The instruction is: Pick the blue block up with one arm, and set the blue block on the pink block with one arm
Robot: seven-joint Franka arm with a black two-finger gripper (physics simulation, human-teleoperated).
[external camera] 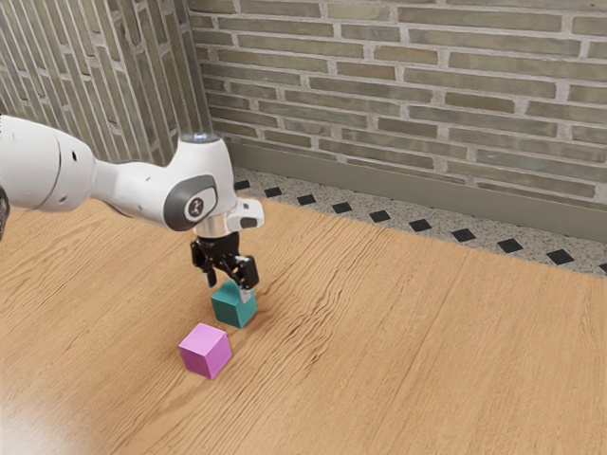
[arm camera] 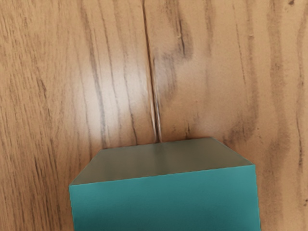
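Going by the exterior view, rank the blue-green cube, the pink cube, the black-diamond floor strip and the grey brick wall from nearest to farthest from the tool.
1. Blue-green cube, right under the tool.
2. Pink cube, beside it, toward the camera.
3. Speckled floor strip with black diamonds, past the wooden table.
4. Grey brick wall, behind that strip.

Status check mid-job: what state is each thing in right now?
Teal-blue cube: flat on the wooden table, apparently not lifted.
Pink cube: on the table, nothing on top, apart from the teal-blue cube.
Black gripper: low, right over the teal-blue cube; grip unclear.
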